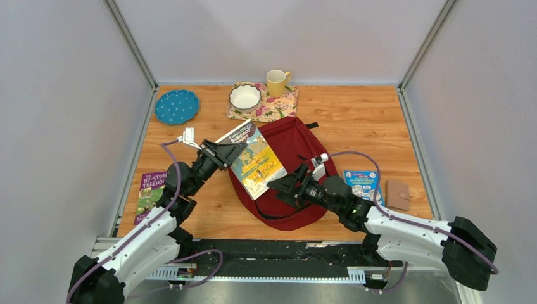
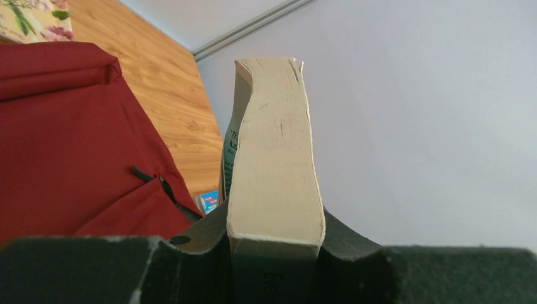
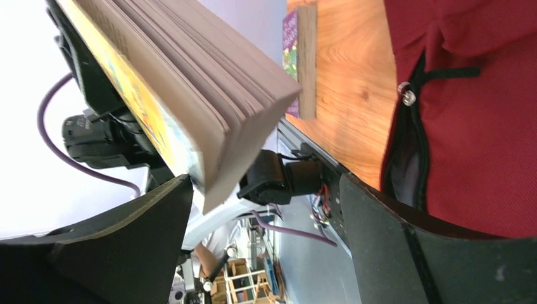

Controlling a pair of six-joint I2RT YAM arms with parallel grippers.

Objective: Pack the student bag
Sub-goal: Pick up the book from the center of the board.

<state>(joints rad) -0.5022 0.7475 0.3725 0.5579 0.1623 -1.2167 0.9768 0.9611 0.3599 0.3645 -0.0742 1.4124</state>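
Observation:
The dark red student bag point(image 1: 297, 142) lies flat mid-table. My left gripper point(image 1: 228, 151) is shut on a thick paperback book point(image 1: 253, 159) with a yellow and blue cover, holding it tilted above the bag's left side. The left wrist view shows the book's page edge point(image 2: 272, 164) clamped at my left gripper point(image 2: 275, 228), with the bag point(image 2: 63, 145) to the left. My right gripper point(image 1: 285, 183) is open over the bag's near part. In the right wrist view my right gripper point(image 3: 266, 196) has the book's near corner point(image 3: 190, 82) above it, untouched, and the bag's partly open black zipper point(image 3: 405, 164) beside its lower finger.
A purple book point(image 1: 151, 193) lies at the left edge, a blue book point(image 1: 363, 183) and a brown wallet point(image 1: 398, 194) right of the bag. At the back are a blue plate point(image 1: 176, 106), a white bowl point(image 1: 244, 97) and a yellow mug point(image 1: 276, 82) on a floral mat point(image 1: 278, 109).

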